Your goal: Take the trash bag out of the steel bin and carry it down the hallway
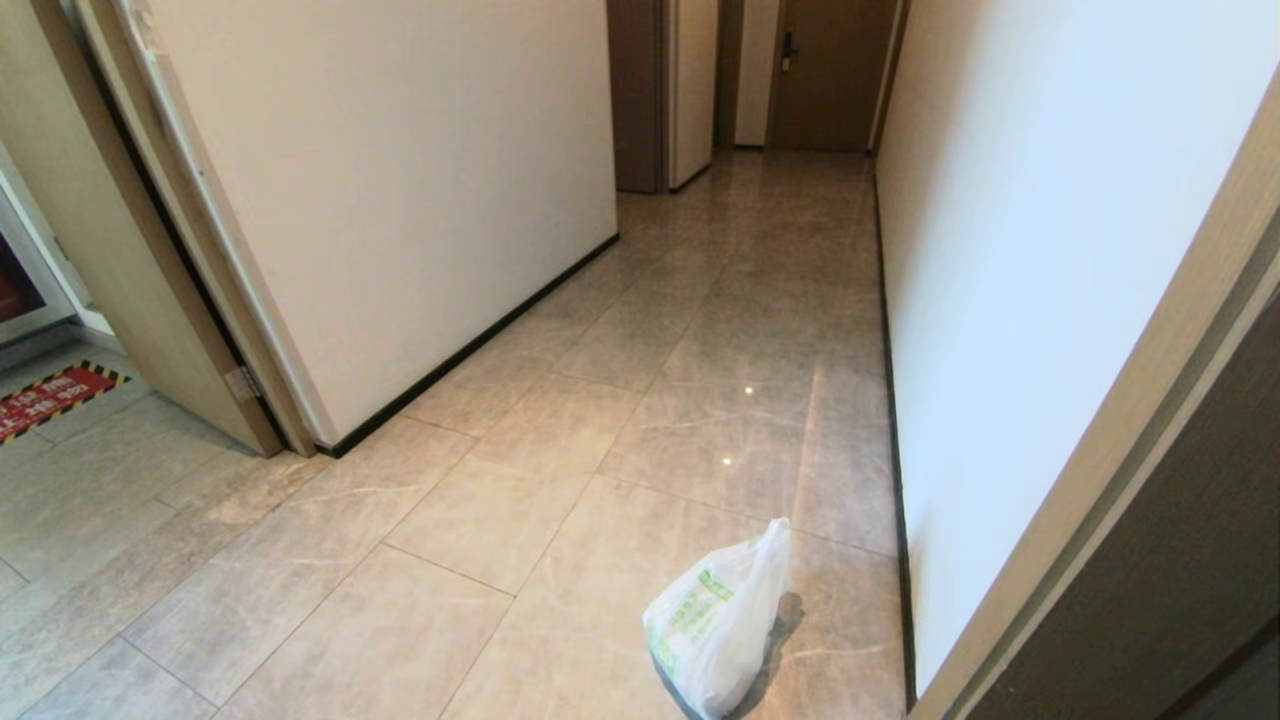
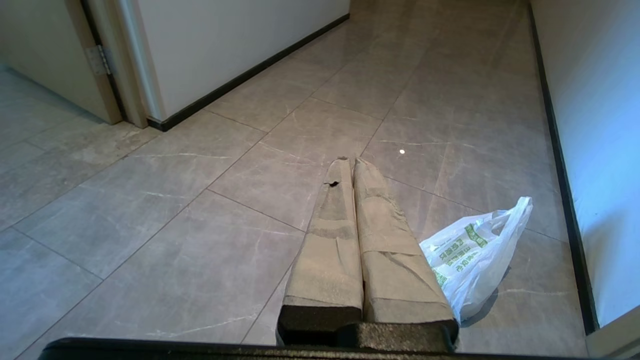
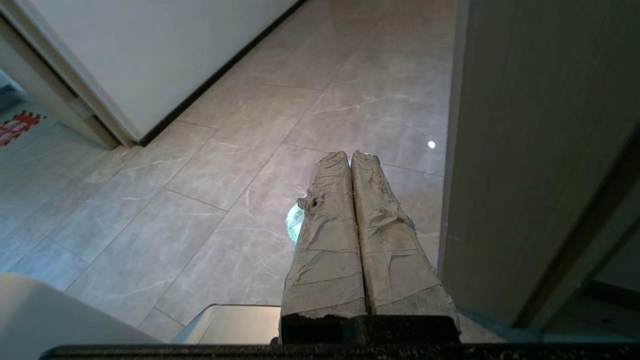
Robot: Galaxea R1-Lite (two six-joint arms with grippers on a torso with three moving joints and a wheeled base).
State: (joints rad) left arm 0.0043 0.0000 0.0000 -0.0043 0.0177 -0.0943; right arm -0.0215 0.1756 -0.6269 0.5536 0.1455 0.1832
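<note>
The right gripper (image 3: pixel 351 156) hangs closed and empty above the hallway floor (image 3: pixel 210 200), its two taped fingers (image 3: pixel 327 240) pressed flat together. Just below and beside them a sliver of the bag (image 3: pixel 295 223) shows, the rest hidden behind the fingers. A wood-toned door frame (image 3: pixel 525 150) stands close on one side of this gripper. The left gripper (image 2: pixel 350 161) is likewise closed on nothing, with the bag (image 2: pixel 472 260) lying on the tiles just to its right, untouched.

One bag (image 1: pixel 715 625), two grippers, no bin in any view. The bag sits slumped on glossy beige marbled tiles, its handles up, near the black baseboard (image 1: pixel 893 430) of the right wall (image 1: pixel 1010 250).

Only the head view shows the corridor's length: white walls, a brown door (image 1: pixel 830 75) at the far end, and, off to the left, an open doorway with a red floor sign (image 1: pixel 50 398). Neither gripper appears in it.
</note>
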